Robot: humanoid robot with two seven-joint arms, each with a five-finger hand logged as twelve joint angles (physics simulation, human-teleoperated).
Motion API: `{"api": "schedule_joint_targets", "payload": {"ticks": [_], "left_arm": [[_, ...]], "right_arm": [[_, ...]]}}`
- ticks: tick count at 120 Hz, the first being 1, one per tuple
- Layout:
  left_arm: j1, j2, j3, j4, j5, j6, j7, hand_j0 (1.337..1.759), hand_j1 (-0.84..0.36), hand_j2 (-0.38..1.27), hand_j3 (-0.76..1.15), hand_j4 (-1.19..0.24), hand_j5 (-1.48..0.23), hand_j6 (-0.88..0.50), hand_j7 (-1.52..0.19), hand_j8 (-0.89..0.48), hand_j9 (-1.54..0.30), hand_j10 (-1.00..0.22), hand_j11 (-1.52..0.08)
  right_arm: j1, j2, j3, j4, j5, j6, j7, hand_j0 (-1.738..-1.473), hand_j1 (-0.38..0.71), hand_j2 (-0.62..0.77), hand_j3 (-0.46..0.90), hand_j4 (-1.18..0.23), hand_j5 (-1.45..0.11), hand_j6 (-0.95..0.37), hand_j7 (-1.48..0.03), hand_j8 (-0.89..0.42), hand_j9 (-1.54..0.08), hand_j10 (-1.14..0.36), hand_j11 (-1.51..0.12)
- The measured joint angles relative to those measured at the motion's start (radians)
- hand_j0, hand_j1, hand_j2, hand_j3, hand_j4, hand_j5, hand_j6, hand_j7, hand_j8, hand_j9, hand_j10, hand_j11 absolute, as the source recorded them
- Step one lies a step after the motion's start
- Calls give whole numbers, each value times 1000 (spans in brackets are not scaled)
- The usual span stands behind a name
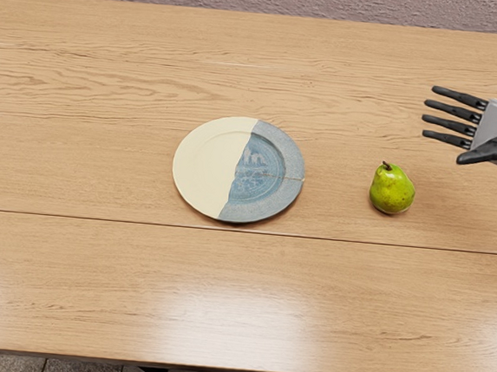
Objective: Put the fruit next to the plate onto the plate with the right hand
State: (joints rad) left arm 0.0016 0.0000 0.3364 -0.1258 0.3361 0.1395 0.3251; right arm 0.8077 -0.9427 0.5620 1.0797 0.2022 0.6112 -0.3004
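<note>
Task's at the start, basically nothing done. The pear (392,189) sits upright on the table (92,277), stem up, to the right of the plate (239,169) w/ a clear gap of bare wood between them, not touching. The plate is half cream, half blue-grey, w/ nothing on it.

The right hand (484,130) comes in from the right edge, up & to the right of the pear, well apart from it. Its fingers (451,108) are stretched out straight & spread, pointing left, thumb lower down; it holds nothing. Hard to tell from this angle whether the hand hovers above the table or sits low near it, prob. above. The left arm isn't in the pic.

Left to do, as I judge it: everything. Bring the hand down & over to the pear, close around its body, lift, carry it left across the gap, set it on the plate, let go. The pear looks round & smooth w/ a narrow top, so it could roll if nudged off-centre; the approach needs care.
</note>
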Motion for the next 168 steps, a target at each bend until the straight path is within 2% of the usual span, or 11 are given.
{"api": "schedule_joint_targets", "payload": {"ticks": [33, 52, 68, 75, 84, 89, 101, 113, 130, 153, 168], "left_arm": [[0, 0, 0, 0, 0, 0, 0, 1658, 339, 2, 0, -9, -11, -9, -11, -9, -11, -9, -11], [0, 0, 0, 0, 0, 0, 0, 1658, 339, 2, 0, -9, -11, -9, -11, -9, -11, -9, -11], [0, 0, 1, 0, 0, 0, 0, 1658, 339, 2, 0, -9, -11, -9, -11, -9, -11, -9, -11], [0, 0, 0, 0, 0, 0, 0, 1658, 339, 2, 0, -9, -11, -9, -11, -9, -11, -9, -11], [0, 0, 1, 0, 0, 0, 0, 1658, 339, 2, 0, -9, -11, -9, -11, -9, -11, -9, -11], [0, 0, 0, 0, 0, 0, 0, 1658, 339, 2, 0, -9, -11, -9, -11, -9, -11, -9, -11], [0, 0, 1, 0, 0, 0, 0, 1658, 339, 2, 0, -9, -11, -9, -11, -9, -11, -9, -11], [0, 0, 1, 0, 0, 0, 0, 1658, 339, 2, 0, -9, -11, -9, -11, -9, -11, -9, -11], [0, 0, 0, 0, 0, 0, 0, 1658, 339, 2, 0, -9, -11, -9, -11, -9, -11, -9, -11], [0, 0, 0, 0, 0, 0, 0, 1658, 339, 2, 0, -9, -11, -9, -11, -9, -11, -9, -11], [0, 0, 1, 0, 0, 0, 0, 1658, 339, 2, 0, -9, -11, -9, -11, -9, -11, -9, -11]], "right_arm": [[22, 2, -3, 18, -19, 0, 0, -1658, -330, -2, 0, -13, -21, -12, -21, -13, -21, -13, -21], [103, 40, -4, 51, -336, 0, -1, -1658, -326, -3, 0, -17, -25, -16, -26, -17, -25, -18, -25], [127, 56, -7, 197, -634, -110, -6, -1658, -324, -3, 0, -21, -28, -21, -28, -21, -28, -21, -28], [129, 57, -14, 266, -741, -217, -44, -1658, -323, -3, 0, -23, -29, -23, -29, -23, -29, -23, -29], [132, 78, -36, 325, -847, -393, -164, -1658, -322, -3, 0, -24, -30, -25, -30, -25, -30, -24, -30], [134, 98, -45, 343, -905, -473, -212, -1658, -322, -3, 0, -25, -31, -26, -31, -26, -31, -25, -31], [134, 149, -62, 363, -1021, -598, -273, -1658, -321, -4, 0, -27, -32, -28, -32, -27, -32, -27, -32], [139, 215, -84, 346, -1096, -648, -296, -1658, -319, -4, 0, -29, -35, -31, -34, -30, -35, -29, -34], [169, 299, -111, 312, -1253, -679, -307, -1658, -318, -4, 0, -30, -36, -32, -35, -31, -36, -30, -35], [149, 324, -136, 283, -1308, -729, -310, -1658, -317, -4, 0, -31, -36, -32, -36, -31, -36, -30, -36], [127, 328, -202, 264, -1332, -770, -310, -1658, -316, -4, 0, -32, -38, -34, -38, -33, -38, -32, -38]]}}
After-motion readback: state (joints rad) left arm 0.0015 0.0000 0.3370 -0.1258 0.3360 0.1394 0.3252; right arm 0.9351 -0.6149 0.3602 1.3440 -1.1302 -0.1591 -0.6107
